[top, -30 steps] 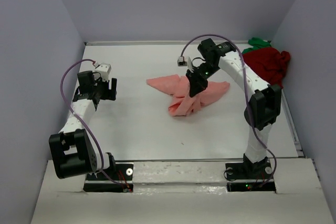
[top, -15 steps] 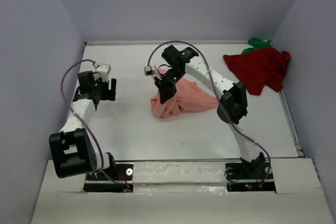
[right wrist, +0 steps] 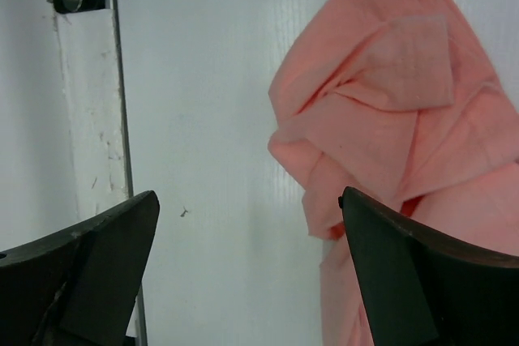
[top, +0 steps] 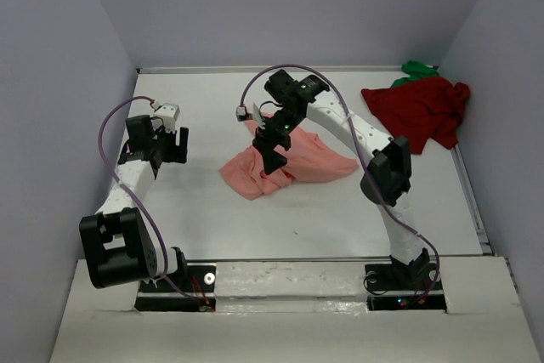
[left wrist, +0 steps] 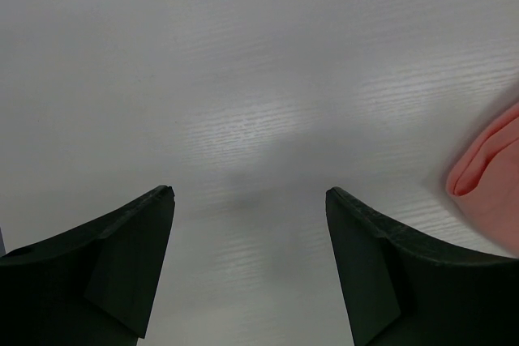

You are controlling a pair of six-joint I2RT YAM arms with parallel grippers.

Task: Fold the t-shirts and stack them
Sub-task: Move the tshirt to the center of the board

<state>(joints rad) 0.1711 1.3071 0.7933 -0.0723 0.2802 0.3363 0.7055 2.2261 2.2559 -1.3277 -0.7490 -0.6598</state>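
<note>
The flat white table (top: 212, 227) fills the overhead view. Near its middle lies the crumpled salmon-pink cloth t-shirt (top: 327, 161), bunched in loose folds with one lobe reaching toward the left arm. The dark red cloth t-shirt (top: 416, 112) is spread loosely in the far right corner, well apart from the pink one. The small bright green cloth crumple (top: 418, 68) touches its far edge.

Only the overhead view shows the red and green shirts. The right wrist view gives the pink shirt's (right wrist: 389, 119) overlapping folds close up. The left wrist view catches just a rolled pink edge (left wrist: 486, 184) at its right border.

The right gripper (right wrist: 247, 200) hangs over the pink shirt's left part with its fingers spread wide and nothing between them. Whether one finger (right wrist: 422, 281) touches the cloth cannot be told. The left gripper (left wrist: 250, 192) is also spread wide above bare table, holding nothing.
</note>
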